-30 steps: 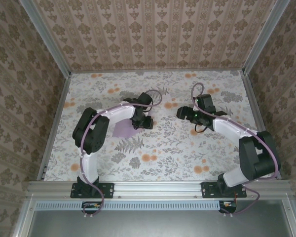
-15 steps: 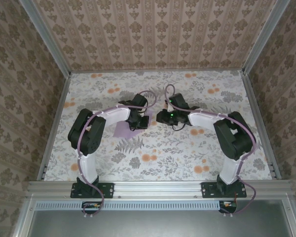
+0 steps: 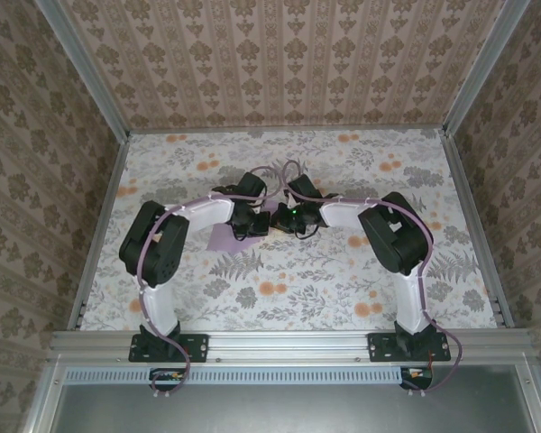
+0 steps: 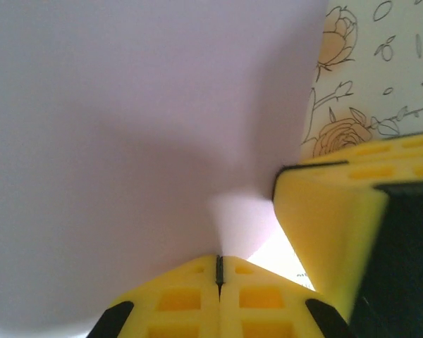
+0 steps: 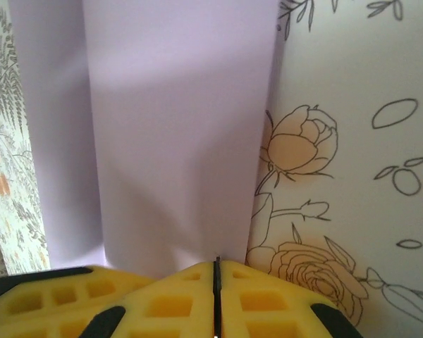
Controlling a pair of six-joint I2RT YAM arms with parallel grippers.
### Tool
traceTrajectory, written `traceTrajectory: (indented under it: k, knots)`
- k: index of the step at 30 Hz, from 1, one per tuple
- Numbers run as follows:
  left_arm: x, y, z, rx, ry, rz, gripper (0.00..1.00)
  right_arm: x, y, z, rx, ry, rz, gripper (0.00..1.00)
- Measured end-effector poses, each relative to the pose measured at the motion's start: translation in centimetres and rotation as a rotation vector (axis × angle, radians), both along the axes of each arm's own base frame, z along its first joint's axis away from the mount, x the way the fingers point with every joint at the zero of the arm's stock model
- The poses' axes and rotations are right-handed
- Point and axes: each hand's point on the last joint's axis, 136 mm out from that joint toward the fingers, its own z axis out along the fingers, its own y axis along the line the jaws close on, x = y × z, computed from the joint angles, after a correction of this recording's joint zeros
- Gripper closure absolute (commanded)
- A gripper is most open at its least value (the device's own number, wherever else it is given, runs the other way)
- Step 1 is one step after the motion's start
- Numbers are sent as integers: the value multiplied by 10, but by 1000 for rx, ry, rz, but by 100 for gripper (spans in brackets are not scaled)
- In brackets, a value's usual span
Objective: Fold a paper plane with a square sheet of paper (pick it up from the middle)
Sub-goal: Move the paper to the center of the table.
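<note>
The square sheet of paper [image 3: 222, 237] is lilac and lies on the flowered table [image 3: 343, 271], partly under the left arm. My left gripper [image 4: 218, 269] is shut, and the sheet [image 4: 127, 141] rises in a ridge into its jaw line. My right gripper [image 5: 216, 271] is shut at the near edge of a raised flap of the sheet [image 5: 176, 141]. Seen from above, the left gripper [image 3: 260, 223] and the right gripper [image 3: 278, 222] meet tip to tip. One right finger [image 4: 331, 218] shows beside the left jaws. No paper plane is in view.
Patterned walls and metal rails [image 3: 99, 225] enclose the table on three sides. Bare flowered tablecloth [image 5: 352, 176] lies to the right of the sheet. Both arms arch inward over the table's middle.
The right arm swung left across the table to the sheet and its gripper shut there. The left gripper shut on the sheet and stayed roughly in place.
</note>
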Motion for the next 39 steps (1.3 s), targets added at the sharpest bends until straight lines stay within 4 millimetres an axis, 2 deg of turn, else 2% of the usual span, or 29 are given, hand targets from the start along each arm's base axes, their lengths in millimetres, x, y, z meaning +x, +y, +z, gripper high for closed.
traceTrajectory:
  k: [4,8,10,13,16,18,20,32,39]
  knots:
    - [0,14,26,-35,-46,57,67,0,-1,-2,-15,16,-2,90]
    - [2,50,53,-66,-109,185,39,0,-2,-3,-27,24,-3,90]
    - [-1,73,57,-71,-123,261,27,0,-2,-3,-30,26,-4,90]
    - [-11,103,51,-64,-110,360,14,-1,-3,-3,-34,30,-3,89]
    - [-23,119,41,-53,-82,413,8,-1,-3,-3,-35,33,-3,89]
    - [-28,123,35,-48,-63,430,2,-1,-3,-3,-36,33,-2,90]
    - [-30,122,31,-53,-48,437,0,-1,-3,-3,-37,32,0,90]
    - [-17,108,7,-66,19,417,0,-1,-3,-3,-38,32,2,89]
    - [-5,84,19,-186,-8,345,0,-1,-3,-3,-38,30,5,90]
